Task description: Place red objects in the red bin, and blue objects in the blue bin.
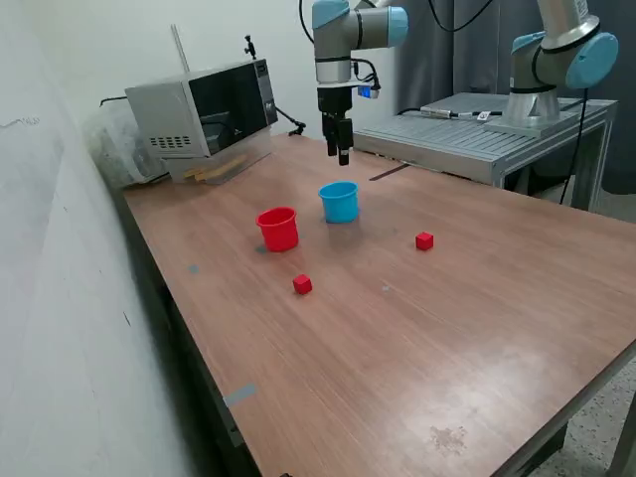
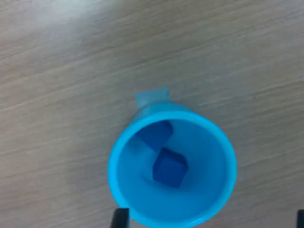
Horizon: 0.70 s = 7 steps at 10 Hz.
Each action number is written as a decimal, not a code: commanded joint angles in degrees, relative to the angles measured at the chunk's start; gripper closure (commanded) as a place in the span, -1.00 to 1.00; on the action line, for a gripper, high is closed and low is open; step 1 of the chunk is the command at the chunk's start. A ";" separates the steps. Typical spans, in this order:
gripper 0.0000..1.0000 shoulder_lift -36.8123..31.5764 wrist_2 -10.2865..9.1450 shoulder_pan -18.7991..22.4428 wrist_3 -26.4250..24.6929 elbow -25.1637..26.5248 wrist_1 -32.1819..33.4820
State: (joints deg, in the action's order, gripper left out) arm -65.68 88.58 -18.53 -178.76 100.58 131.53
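two dark blue cubes lie touching inside the light blue cup, which stands on the wooden table just beside the red cup. two red cubes rest on the table, well apart from each other. high above the blue cup hangs the gripper, holding nothing; its fingers are apart.

Gripper hangs above the blue cup, clear of its rim. Red cup stands just beside it. Two red cubes sit on the table: one near the red cup, another well apart.
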 commanded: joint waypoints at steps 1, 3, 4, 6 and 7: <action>-1.00 -0.24 0.28 0.94 0.78 0.66 -0.30; -1.00 -4.35 0.19 10.04 4.89 5.48 -0.40; -1.00 -6.72 -0.07 14.79 5.26 7.68 -0.48; -1.00 -9.20 -0.24 24.04 5.18 11.99 -0.22; -1.00 -9.20 -0.33 25.55 5.18 12.09 0.04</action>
State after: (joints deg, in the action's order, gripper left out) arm -72.54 88.48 -1.56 -174.27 109.15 131.28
